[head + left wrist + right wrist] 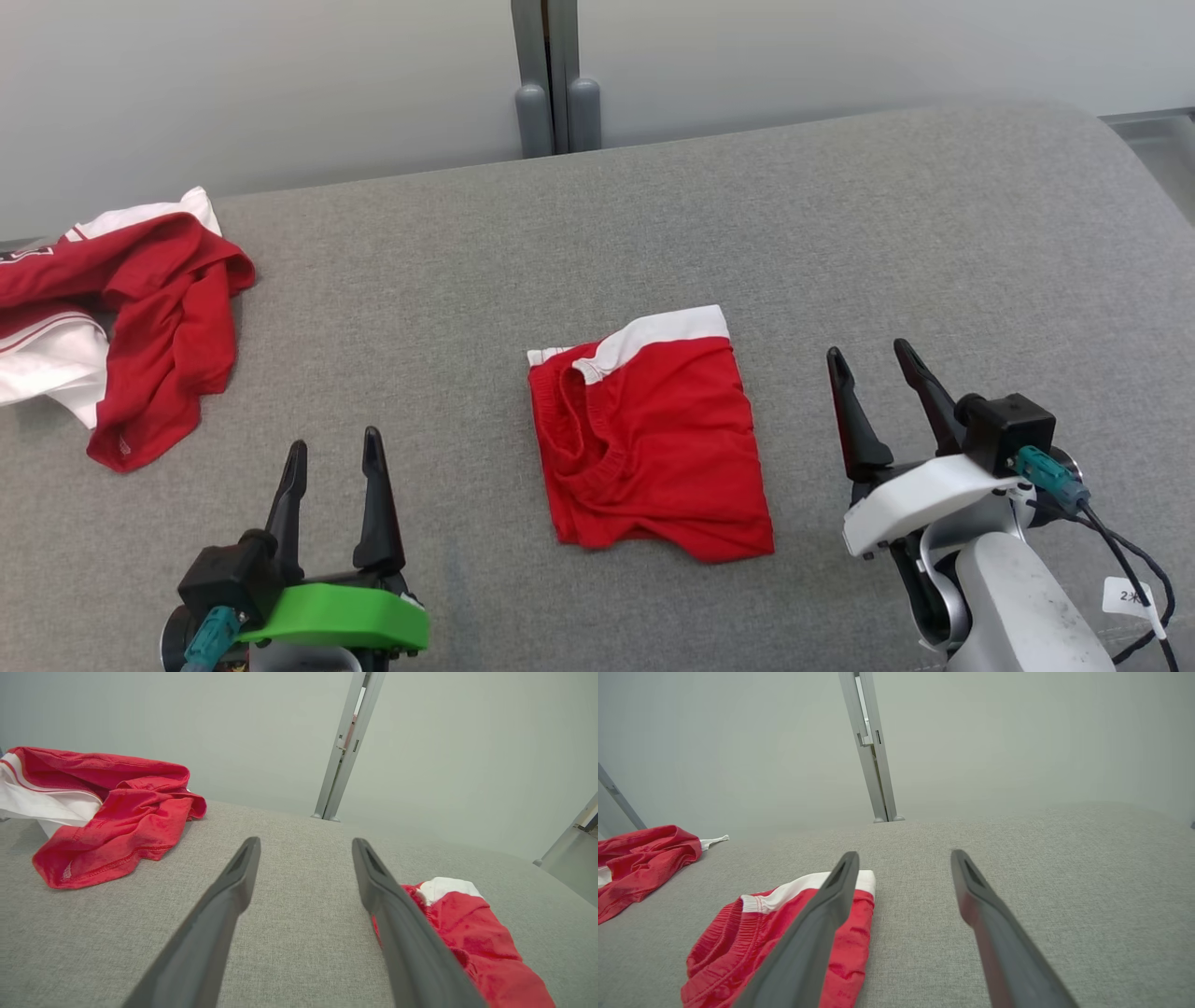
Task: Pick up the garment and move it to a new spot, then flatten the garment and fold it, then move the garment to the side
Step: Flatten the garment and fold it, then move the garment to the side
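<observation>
Red garment folded, long axis fore-aft, white band far end; L gripper, R gripper both spread, empty.

Grey fabric surface, folded red garment at centre (white band along far edge), crumpled red-and-white clothing far left
</observation>
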`<state>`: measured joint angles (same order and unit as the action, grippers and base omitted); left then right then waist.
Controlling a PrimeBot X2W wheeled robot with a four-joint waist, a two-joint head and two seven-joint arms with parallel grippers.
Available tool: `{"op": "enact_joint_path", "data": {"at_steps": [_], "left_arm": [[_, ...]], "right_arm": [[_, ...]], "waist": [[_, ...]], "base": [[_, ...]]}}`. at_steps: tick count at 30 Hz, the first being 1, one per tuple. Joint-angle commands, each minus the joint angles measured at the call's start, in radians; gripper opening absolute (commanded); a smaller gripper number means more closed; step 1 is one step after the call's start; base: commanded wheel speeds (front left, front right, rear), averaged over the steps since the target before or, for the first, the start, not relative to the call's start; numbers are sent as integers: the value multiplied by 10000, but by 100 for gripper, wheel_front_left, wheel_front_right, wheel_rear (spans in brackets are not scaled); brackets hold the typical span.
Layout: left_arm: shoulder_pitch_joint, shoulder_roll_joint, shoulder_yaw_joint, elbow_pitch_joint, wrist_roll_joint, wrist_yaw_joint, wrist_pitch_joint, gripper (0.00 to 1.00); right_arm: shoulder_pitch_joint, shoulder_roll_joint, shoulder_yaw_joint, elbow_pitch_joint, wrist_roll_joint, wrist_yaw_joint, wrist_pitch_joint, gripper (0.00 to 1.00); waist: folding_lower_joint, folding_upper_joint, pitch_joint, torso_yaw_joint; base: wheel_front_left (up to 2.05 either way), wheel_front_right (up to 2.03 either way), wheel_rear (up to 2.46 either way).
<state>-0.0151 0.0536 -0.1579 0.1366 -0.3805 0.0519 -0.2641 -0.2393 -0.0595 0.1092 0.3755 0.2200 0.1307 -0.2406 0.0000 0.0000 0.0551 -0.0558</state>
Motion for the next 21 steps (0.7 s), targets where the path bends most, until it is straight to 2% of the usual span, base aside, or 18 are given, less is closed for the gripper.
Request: {"op": "enact_joint_path", "data": {"at_steps": [1,21], "left_arm": [[226,7,82,-25,51,-54,-3,100],[211,-23,77,106,149,-128,-3,100]], "right_arm": [[160,18,-76,-110,-131,-1,-19,100],[409,84,-285,-199,-331,-1,525,100]], "waist": [[0,0,-44,-7],[0,0,95,231]], "base": [[0,0,0],[0,0,0]]}}
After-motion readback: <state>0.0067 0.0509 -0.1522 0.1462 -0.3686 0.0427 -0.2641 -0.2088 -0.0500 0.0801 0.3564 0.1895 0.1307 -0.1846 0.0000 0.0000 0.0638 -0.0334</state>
